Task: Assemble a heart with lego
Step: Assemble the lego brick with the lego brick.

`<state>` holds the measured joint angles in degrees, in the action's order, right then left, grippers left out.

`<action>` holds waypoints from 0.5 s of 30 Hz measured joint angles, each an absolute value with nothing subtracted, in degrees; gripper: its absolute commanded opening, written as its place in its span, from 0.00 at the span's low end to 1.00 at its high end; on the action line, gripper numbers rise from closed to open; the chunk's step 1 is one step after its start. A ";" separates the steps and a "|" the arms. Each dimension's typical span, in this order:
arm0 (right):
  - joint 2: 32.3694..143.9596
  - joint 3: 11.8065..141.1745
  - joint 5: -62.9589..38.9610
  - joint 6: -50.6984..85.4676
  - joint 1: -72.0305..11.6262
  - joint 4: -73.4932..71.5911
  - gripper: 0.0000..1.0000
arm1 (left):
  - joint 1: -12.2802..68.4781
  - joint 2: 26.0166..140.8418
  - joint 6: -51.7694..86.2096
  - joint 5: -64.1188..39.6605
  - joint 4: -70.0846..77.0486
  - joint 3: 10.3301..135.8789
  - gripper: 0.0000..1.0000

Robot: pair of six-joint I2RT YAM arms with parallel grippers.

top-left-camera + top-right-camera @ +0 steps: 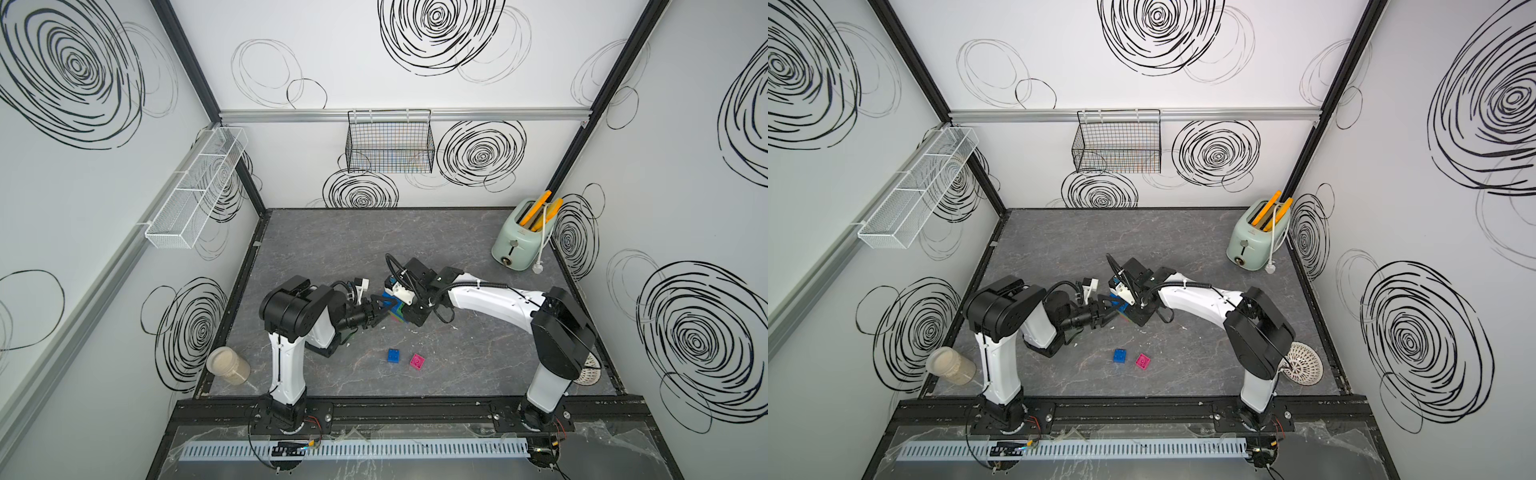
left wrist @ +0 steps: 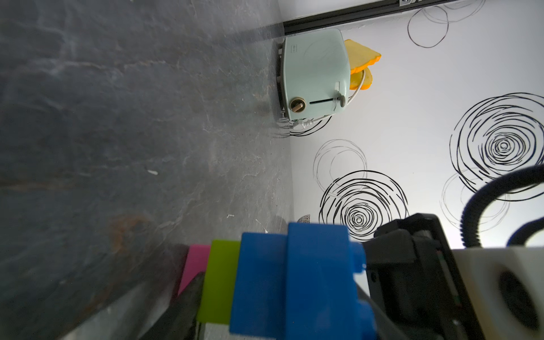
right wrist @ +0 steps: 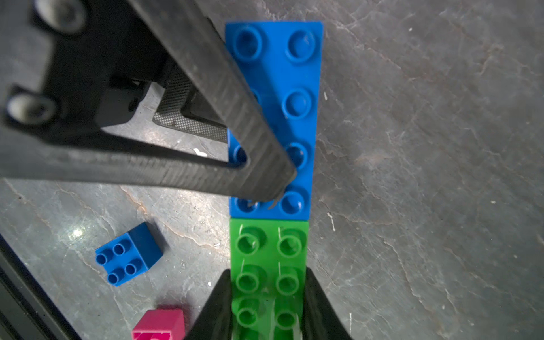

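The partly built heart point(image 1: 389, 301) of joined lego hangs just above the table's middle, between both grippers. My right gripper point(image 3: 267, 271) is shut on its green brick point(image 3: 268, 250), which adjoins a long blue brick point(image 3: 297, 103). My left gripper point(image 2: 282, 303) clamps the stack across its layers: pink point(image 2: 195, 265), lime point(image 2: 220, 279) and blue point(image 2: 315, 265). One of its fingers point(image 3: 235, 117) lies over the blue studs. A loose blue square brick point(image 1: 394, 356) and a loose pink brick point(image 1: 417, 361) lie nearer the front.
A mint toaster point(image 1: 519, 237) with orange slices stands at the back right. A jar point(image 1: 227, 365) lies at the front left edge, and a white strainer point(image 1: 1304, 363) sits behind the right arm. A wire basket point(image 1: 390, 143) and a mesh shelf point(image 1: 195, 195) hang on the walls.
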<state>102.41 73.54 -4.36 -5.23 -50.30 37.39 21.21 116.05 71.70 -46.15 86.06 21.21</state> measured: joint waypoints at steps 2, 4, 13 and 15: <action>103.39 75.00 -4.47 -5.50 -50.17 39.03 0.33 | 21.28 115.79 71.40 -45.89 85.58 21.26 0.61; 103.79 75.75 -4.51 -5.58 -50.09 39.81 0.41 | 21.34 115.66 71.18 -45.69 85.41 21.26 0.62; 100.20 72.99 -6.13 -4.45 -48.86 35.29 0.71 | 22.98 115.59 70.50 -46.92 84.93 21.41 0.62; 97.47 72.99 -6.28 -4.23 -48.40 34.81 0.72 | 22.92 115.59 70.50 -46.92 84.93 21.41 0.62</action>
<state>97.47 72.99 -6.28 -4.23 -48.40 34.81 22.92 115.59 70.50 -46.92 84.93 21.41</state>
